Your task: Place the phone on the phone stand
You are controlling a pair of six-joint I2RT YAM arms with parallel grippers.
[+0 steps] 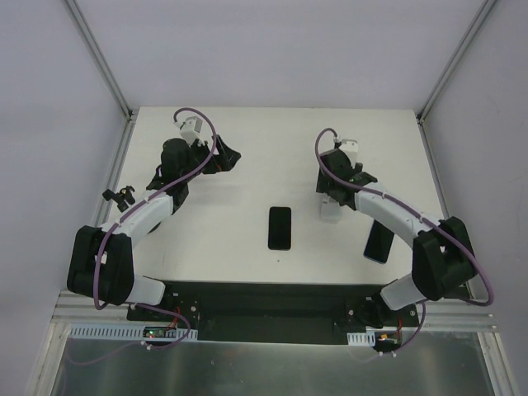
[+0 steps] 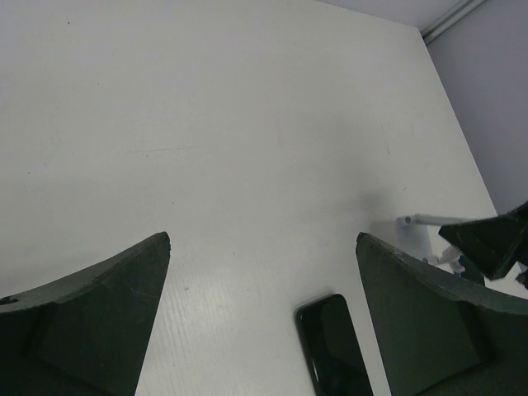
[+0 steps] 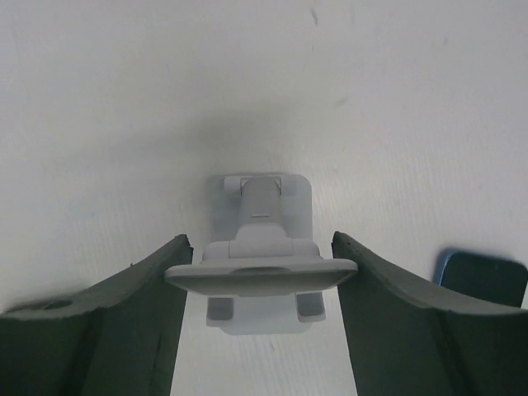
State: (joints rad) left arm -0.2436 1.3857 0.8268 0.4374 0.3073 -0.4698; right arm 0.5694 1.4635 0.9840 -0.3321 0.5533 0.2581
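Stand-moving step: right gripper [image 3: 257, 239] clamped across the white phone stand [image 3: 262, 272], left gripper [image 2: 264, 237] spread wide and empty, black phone [image 1: 280, 228] flat mid-table, apart from both; next, the right probably must set the stand down and let it go.

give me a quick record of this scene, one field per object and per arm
black phone: lying flat between the arms, untouched
second phone: near right side, partly hidden
phone stand: white, between the right fingers
right fingers: closed on the stand's plate, touching both sides
left fingers: open, holding nothing
phone on stand: not yet
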